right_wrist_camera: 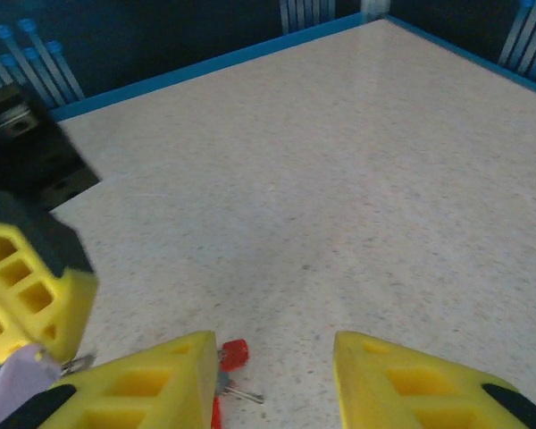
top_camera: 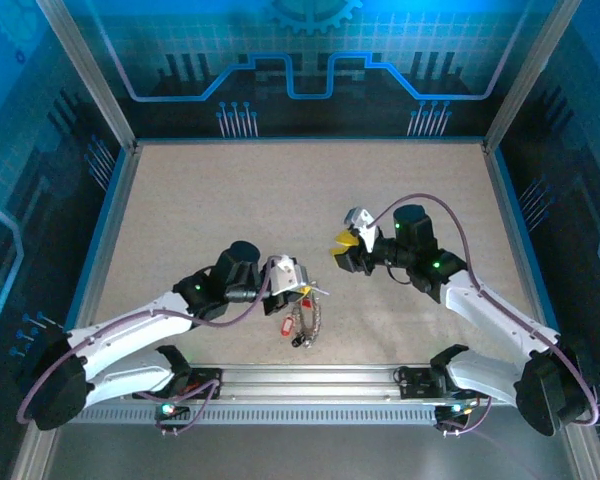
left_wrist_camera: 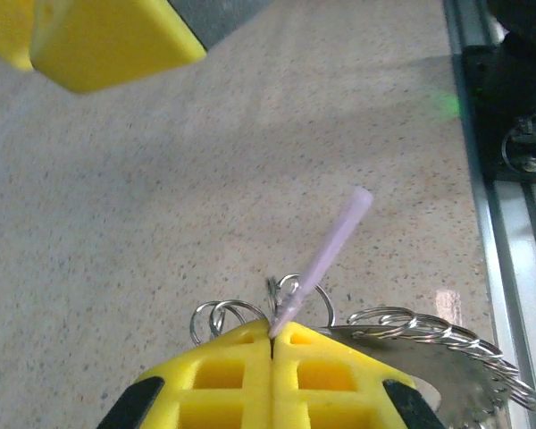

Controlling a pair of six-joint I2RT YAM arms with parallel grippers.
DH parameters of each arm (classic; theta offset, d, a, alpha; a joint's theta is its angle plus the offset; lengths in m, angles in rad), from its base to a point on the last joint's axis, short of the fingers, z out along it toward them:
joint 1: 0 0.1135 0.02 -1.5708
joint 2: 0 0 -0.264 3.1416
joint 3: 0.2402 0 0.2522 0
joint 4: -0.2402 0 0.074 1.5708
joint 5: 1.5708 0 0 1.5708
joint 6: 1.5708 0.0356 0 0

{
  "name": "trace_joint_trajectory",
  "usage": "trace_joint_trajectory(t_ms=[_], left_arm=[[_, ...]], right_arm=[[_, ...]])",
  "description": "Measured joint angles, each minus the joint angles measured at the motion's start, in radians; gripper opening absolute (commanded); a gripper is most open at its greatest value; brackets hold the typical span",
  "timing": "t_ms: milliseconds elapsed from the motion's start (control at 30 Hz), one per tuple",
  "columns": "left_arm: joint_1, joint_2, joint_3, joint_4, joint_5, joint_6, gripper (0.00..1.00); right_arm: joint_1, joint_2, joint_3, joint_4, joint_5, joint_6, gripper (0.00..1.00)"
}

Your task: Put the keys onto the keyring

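Observation:
My left gripper (top_camera: 298,285) (left_wrist_camera: 272,331) is shut on the end of a pale lilac strip (left_wrist_camera: 326,250), which sticks up out of the jaw tips beside a wire keyring (left_wrist_camera: 221,315). More wire rings (left_wrist_camera: 402,319) and a toothed grey metal piece of the keys (left_wrist_camera: 456,380) lie just right of the jaws. From above, the keys (top_camera: 306,320) form a silvery bunch hanging from this gripper, with a red-headed key (top_camera: 285,327) at its left. My right gripper (top_camera: 342,250) (right_wrist_camera: 272,344) hovers open to the right, holding nothing; a red part of the hanging bunch shows beside its left finger.
The speckled beige table (top_camera: 280,200) has a blue raised edge (top_camera: 300,140) at the back and sides. A metal rail (top_camera: 310,380) (left_wrist_camera: 509,250) with the arm bases runs along the near edge. The right gripper's yellow fingers (left_wrist_camera: 98,36) loom at the left wrist view's top left.

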Motion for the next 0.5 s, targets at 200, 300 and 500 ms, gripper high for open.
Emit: trace_joint_trajectory(t_ms=[200, 300, 500], left_arm=[[0.027, -0.019, -0.024, 0.049, 0.08, 0.047, 0.0], [0.036, -0.023, -0.037, 0.074, 0.114, 0.066, 0.0], [0.04, -0.031, -0.04, 0.074, 0.18, 0.123, 0.0]], right_arm=[[0.016, -0.009, 0.0, -0.081, -0.114, -0.11, 0.42], [0.081, -0.023, -0.001, -0.115, -0.118, -0.189, 0.43], [0.127, -0.022, -0.014, -0.129, -0.111, -0.276, 0.44]])
